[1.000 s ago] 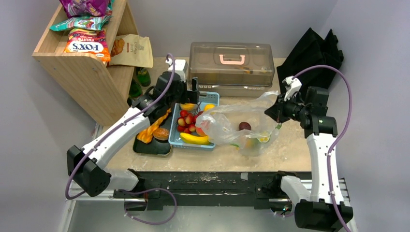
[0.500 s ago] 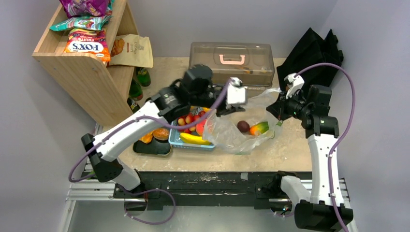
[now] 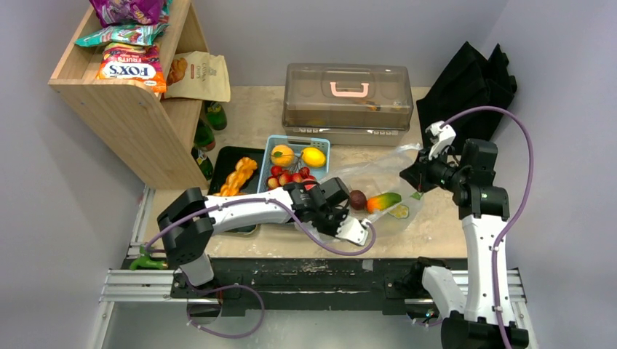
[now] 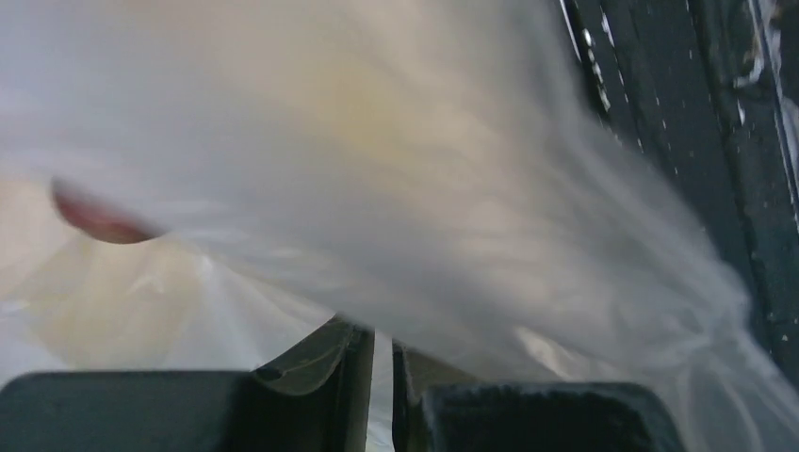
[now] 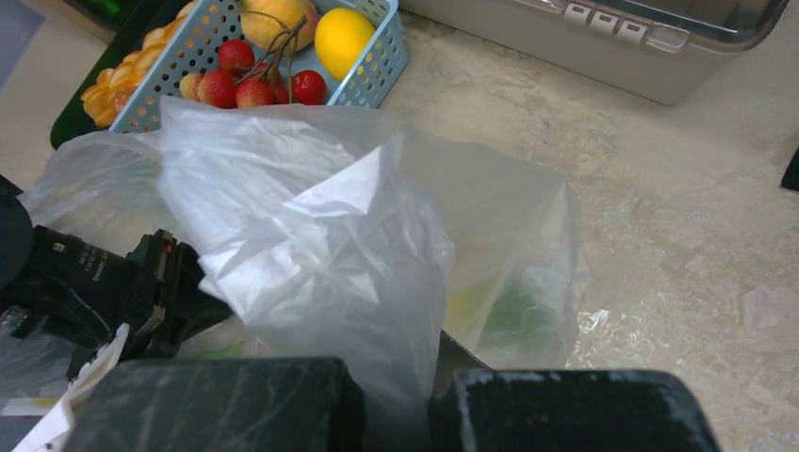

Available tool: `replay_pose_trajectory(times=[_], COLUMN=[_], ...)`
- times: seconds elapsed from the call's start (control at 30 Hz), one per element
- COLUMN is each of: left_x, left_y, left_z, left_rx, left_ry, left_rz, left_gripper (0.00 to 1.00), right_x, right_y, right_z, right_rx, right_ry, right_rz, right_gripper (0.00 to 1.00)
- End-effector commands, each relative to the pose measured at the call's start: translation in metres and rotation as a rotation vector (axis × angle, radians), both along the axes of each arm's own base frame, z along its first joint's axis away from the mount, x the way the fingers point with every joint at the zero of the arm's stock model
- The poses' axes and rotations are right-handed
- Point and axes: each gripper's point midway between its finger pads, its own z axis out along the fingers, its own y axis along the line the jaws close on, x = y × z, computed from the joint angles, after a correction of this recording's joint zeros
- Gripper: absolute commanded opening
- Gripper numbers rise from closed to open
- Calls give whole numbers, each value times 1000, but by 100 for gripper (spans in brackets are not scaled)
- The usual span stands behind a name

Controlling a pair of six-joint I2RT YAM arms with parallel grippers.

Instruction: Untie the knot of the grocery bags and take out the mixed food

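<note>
**Both grippers at the bag**

I see a beige tabletop (image 3: 255,116) against grey walls (image 3: 327,29), with a wooden shelf (image 3: 124,109) at the left. The clear grocery bag (image 3: 378,182) lies right of the blue basket (image 3: 324,145). My left gripper (image 4: 382,344) is empty at the bag's near side. My right gripper (image 5: 400,377) is clamped on its far corner.

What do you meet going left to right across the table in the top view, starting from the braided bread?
Braided bread → blue basket → dark round fruit → orange-green mango → right gripper pinching the clear bag.
</note>
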Motion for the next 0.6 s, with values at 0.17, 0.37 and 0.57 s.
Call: replay_pose_trajectory(times=[0.17,0.37,0.57], left_x=[14,30,49], left_y=[-18,-50,-81], left_z=[87,123,95], left_rx=[-292,-430,-396], left_ry=[-113,-128,-168], left_rz=[128,184,150], left_gripper=[41,46,58], right_x=[-16,-23,-26], right_y=[-2,0,0], right_z=[-14,-18,-19], right_rx=[-85,-100,-120], right_ry=[-9,-35,-53], right_rz=[56,91,107], right_gripper=[0,0,0])
